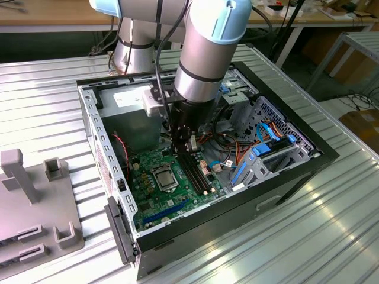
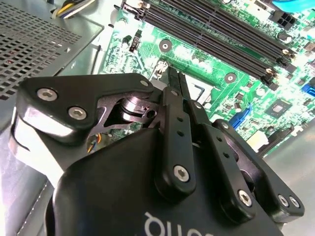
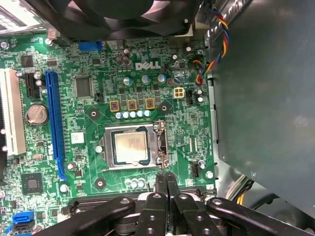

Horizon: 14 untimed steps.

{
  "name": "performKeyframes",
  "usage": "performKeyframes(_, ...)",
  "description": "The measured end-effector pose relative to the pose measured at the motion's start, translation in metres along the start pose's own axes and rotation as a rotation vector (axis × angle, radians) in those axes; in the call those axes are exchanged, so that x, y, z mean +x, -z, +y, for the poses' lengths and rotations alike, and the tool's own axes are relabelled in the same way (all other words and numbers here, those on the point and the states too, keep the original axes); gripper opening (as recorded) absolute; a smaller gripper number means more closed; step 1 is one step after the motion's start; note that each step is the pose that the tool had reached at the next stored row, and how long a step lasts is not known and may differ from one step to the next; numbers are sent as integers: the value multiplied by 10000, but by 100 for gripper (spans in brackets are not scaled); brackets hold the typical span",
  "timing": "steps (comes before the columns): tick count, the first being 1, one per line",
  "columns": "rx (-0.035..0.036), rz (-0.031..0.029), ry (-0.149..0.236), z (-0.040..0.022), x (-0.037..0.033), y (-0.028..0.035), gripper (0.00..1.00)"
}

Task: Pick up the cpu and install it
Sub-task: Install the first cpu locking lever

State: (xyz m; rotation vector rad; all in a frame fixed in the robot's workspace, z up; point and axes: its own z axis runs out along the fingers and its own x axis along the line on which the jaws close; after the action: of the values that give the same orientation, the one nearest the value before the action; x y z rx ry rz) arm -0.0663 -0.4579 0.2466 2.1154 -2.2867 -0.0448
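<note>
The cpu (image 3: pixel 131 147), a small silver-grey square, lies flat in its socket on the green motherboard (image 3: pixel 88 64), with the silver retaining frame (image 3: pixel 160 147) around it. The exterior view shows the cpu (image 1: pixel 164 176) inside the open computer case (image 1: pixel 284 177). My gripper (image 3: pixel 166 178) hangs above the board just beside the socket, on the side toward the black memory slots (image 2: pixel 221 29). Its two black fingers (image 2: pixel 173 81) are nearly closed. In the exterior view the gripper (image 1: pixel 183 149) sits low inside the case, above and behind the socket.
A grey power-supply box (image 1: pixel 133 121) stands close behind the gripper. A black fan (image 3: pixel 123 14), a long blue slot (image 3: pixel 54 123) and coloured cables (image 1: pixel 237 151) crowd the board. A drive cage (image 1: pixel 275 157) fills the case's right. A grey fixture (image 1: pixel 35 201) stands at the exterior view's left.
</note>
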Motion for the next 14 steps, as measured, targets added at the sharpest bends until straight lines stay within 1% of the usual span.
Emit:
performKeyframes(10,5,67,216,-7,76,0,15)
performKeyframes(14,6,83,261,-10,119,0,15)
